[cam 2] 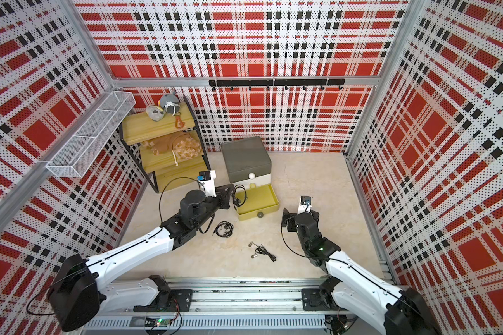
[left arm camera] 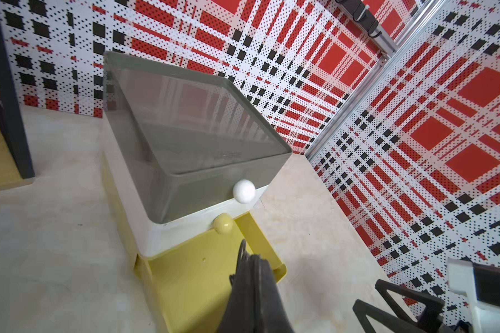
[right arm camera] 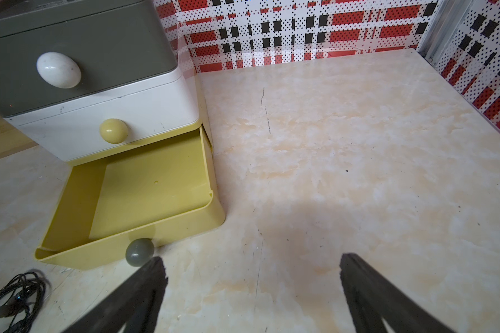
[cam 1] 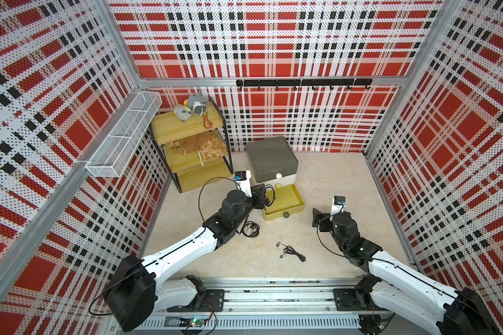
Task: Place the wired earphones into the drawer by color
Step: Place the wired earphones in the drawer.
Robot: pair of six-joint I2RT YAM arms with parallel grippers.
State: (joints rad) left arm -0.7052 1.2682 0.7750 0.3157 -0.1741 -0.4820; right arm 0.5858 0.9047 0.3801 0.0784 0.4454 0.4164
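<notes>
left gripper [cam 2: 232, 192] pinched shut on black earphones [cam 2: 238, 200] over the open yellow drawer [cam 1: 273, 217] edge; right gripper [right arm camera: 250, 268] spread wide, empty, beside the drawer front.

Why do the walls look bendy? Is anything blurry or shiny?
In both top views the walls bow outward, a wide-lens bending. In the left wrist view the left gripper near the lens is blurry, and the drawer unit's grey top mirrors the plaid. In the right wrist view a soft shadow lies on the table before the right gripper.
</notes>
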